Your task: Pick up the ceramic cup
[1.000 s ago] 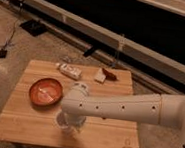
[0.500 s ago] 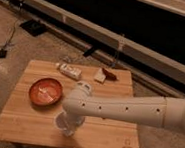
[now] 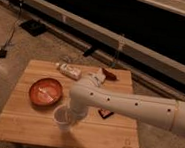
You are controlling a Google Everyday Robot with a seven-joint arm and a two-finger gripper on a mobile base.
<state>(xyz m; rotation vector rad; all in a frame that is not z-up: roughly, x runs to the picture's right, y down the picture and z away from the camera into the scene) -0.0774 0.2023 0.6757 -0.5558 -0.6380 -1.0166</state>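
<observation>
Dim room, concrete floor; a wooden table [image 3: 24, 126] carries the items. The ceramic cup [image 3: 62, 118] stands at the front edge, just beside the red-orange bowl [image 3: 46, 92], directly under the gripper [image 3: 71, 112]; finger state cannot be told. Risk: an off-centre closure could tip the cup off the edge or knock the bowl.

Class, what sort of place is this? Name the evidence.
Probably a lab or workshop floor: a small wooden table on bare concrete, with cables. The gripper is at the ceramic cup, beside a red-orange bowl.
</observation>
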